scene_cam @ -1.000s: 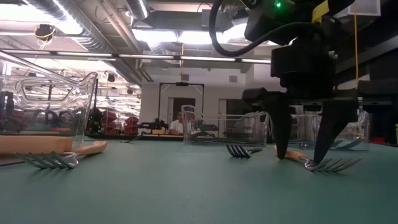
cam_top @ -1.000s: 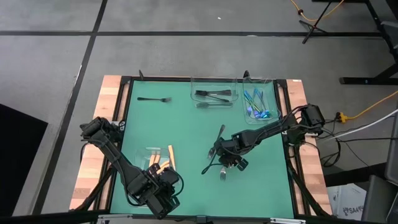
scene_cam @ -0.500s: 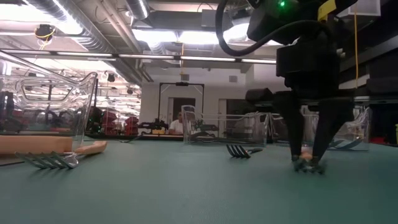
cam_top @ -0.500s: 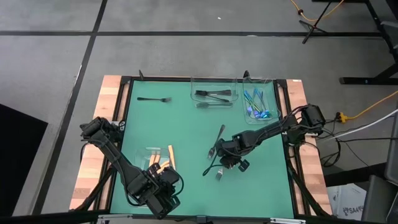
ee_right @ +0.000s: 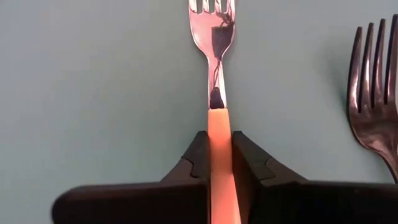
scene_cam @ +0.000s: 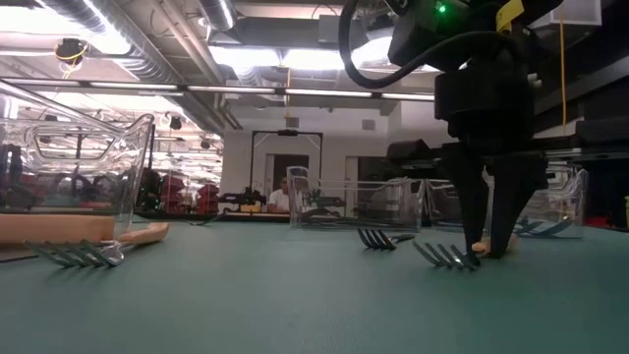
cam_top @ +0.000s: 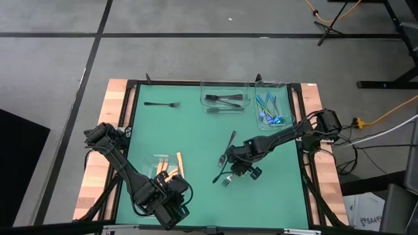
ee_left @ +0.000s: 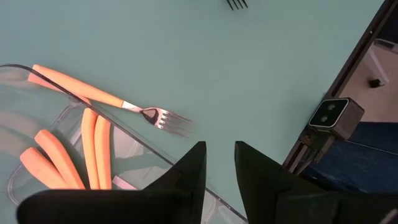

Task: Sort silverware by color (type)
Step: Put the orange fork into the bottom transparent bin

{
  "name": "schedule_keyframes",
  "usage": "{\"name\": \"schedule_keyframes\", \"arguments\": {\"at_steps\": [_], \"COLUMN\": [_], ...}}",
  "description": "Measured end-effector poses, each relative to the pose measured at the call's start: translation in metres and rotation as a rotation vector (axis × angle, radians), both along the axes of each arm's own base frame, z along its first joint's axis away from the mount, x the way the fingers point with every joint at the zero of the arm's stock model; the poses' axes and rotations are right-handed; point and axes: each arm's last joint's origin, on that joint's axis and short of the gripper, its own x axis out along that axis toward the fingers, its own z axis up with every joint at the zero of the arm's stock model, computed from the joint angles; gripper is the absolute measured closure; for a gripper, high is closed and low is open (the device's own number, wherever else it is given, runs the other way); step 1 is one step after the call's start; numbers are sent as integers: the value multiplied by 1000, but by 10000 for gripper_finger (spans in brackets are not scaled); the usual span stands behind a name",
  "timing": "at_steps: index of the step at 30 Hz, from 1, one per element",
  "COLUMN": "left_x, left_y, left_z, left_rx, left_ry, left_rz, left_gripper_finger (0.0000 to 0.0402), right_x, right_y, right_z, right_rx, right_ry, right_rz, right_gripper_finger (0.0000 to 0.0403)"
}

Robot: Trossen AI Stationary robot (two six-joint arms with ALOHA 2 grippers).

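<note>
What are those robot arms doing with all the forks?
They're sorting cutlery by colour. The right gripper has shut on an orange-handled fork with a silver head, low on the green table mat beside a black fork. The left gripper waits over the clear plastic tray holding other orange-handled pieces. Black and blue pieces lie in trays at the far edge.

Three trays (cam_top: pixel 225 101) along the mat's (cam_top: pixel 196 130) edges, two side by side at the back with utensils inside, loose forks (cam_top: pixel 227 147) mid-mat.
</note>
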Motion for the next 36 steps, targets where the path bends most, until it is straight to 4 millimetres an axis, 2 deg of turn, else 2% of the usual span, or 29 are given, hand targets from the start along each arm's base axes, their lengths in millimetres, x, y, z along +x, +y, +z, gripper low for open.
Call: {"name": "schedule_keyframes", "arguments": {"at_steps": [8,15,20,28,36], "left_x": [0,0,0,-5,-10], "left_y": [0,0,4,23,48], "left_z": [0,0,2,28,55], "left_rx": [-1,0,-8,-43,-59], "left_ry": [0,1,-10,-81,-172], "left_rz": [2,3,68,125,182], "left_gripper_finger": [324,324,324,324,324], "right_x": [10,27,40,60,74], "right_y": [3,7,9,11,14], "right_z": [10,31,50,85,110], "right_rx": [11,33,-3,-84,-125], "right_ry": [-29,-118,-200,-382,-560], "right_rz": [0,3,-13,12,41], "right_gripper_finger": [384,385,385,385,385]}}
